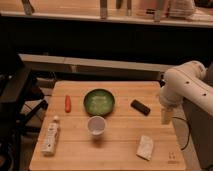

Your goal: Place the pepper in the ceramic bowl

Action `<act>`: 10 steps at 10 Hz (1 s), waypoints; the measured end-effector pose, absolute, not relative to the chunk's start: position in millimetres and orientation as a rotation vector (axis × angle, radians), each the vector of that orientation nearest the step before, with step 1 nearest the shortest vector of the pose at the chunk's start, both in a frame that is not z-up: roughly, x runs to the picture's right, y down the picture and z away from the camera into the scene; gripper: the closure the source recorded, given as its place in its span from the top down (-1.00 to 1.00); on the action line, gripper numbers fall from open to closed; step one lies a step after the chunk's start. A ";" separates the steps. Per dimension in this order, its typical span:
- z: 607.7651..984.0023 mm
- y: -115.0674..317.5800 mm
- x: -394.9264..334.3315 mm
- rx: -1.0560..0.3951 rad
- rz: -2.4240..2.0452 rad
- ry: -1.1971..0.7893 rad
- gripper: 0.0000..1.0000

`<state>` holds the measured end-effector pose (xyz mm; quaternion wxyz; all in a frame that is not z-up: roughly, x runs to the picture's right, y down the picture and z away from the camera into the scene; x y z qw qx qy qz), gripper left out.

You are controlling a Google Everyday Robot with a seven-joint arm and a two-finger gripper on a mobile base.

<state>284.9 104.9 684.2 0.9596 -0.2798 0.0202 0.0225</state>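
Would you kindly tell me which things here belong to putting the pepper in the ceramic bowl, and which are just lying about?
For the job:
ceramic bowl
pepper, left of it
gripper, open, by the right edge of the table

Lying about:
white cup
black bar
tube
white packet

a light wooden table [120,156] carries four stray items: a white cup [96,125] upright near the middle, a black rectangular bar [140,107] lying at an angle toward the right, a white tube [50,138] lying along the front left, and a pale crumpled packet [145,147] near the front right corner.
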 end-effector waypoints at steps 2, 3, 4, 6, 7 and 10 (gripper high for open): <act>684.9 98.6 276.1 -0.559 0.014 0.042 0.60; 687.3 90.6 259.7 -0.549 -0.027 0.039 0.60; 688.7 85.8 245.5 -0.546 -0.051 0.039 0.60; 690.8 76.2 216.3 -0.535 -0.104 0.037 0.60; 691.5 70.0 208.5 -0.526 -0.145 0.037 0.60; 692.6 64.5 202.5 -0.522 -0.196 0.027 0.60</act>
